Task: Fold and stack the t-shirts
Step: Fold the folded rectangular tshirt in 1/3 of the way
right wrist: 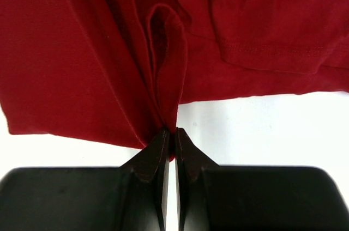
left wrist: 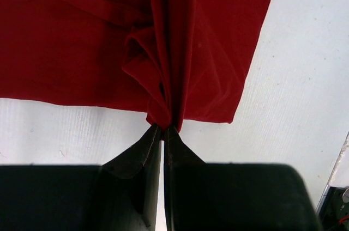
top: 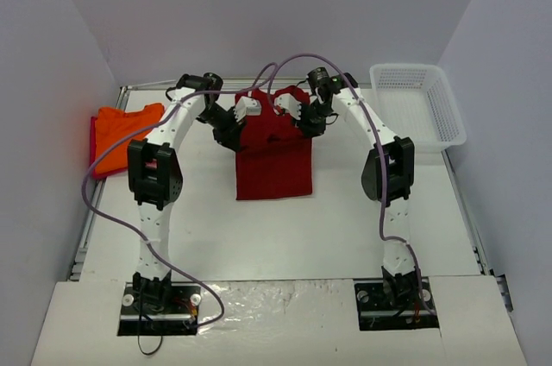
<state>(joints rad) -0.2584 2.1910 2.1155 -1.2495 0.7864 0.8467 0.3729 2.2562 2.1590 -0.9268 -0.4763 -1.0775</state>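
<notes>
Dark red t-shirt point(top: 274, 163) is pinched by left end effector point(left wrist: 163, 128) and right end effector point(right wrist: 172, 131), arms outstretched.

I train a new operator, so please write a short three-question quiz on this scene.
1. True or false: the left gripper and the right gripper are each shut on the dark red t-shirt.
2. Where is the orange t-shirt? A) in the right gripper B) left of the left arm C) under the red one.
3. What colour is the mesh basket?
Key: 1 true; 2 B; 3 white.
</notes>
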